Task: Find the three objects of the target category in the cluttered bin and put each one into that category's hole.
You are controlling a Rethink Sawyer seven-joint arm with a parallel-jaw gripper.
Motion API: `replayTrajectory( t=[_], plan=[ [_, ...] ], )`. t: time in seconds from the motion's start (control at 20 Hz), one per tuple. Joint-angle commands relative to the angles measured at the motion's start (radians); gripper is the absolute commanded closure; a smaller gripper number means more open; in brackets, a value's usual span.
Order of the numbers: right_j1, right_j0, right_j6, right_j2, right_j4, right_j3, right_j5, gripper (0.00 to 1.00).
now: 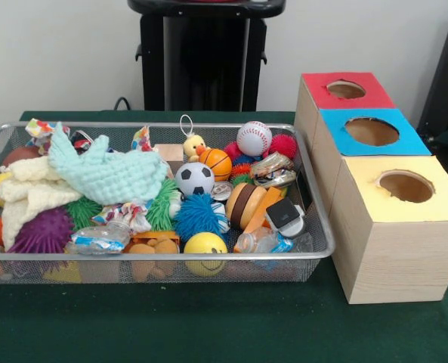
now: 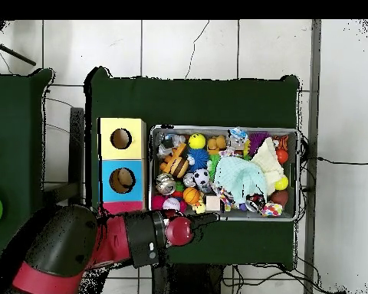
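While the arm [image 2: 103,245] lies folded over the worktop [image 1: 208,325] edge beside the bin, nothing looks sorted yet. Mesh bin [image 1: 325,246] is full to the rim; three boxes stand alongside, holes in red [image 1: 346,89], blue [image 1: 372,131] and yellow [image 1: 406,185] tops (contents hidden). Likely targets, if balls: baseball [image 1: 254,138], soccer ball [image 1: 194,179], basketball [image 1: 216,162], all in the bin. All three placements remain. Fingers: cannot tell.
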Motion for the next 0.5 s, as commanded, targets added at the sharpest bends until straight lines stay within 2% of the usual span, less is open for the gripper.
replayTrajectory(
  t=[0.05,0.3,0.4,0.5],
  plan=[
    [0.025,-0.009,0.048,0.108,0.072,0.038,0.128,1.0],
    [0.023,-0.007,0.045,0.105,0.06,0.038,0.131,1.0],
    [0.023,0.001,0.06,0.081,0.055,0.03,0.157,1.0],
    [0.006,0.009,0.029,0.043,0.036,0.008,0.189,1.0]
  ],
)
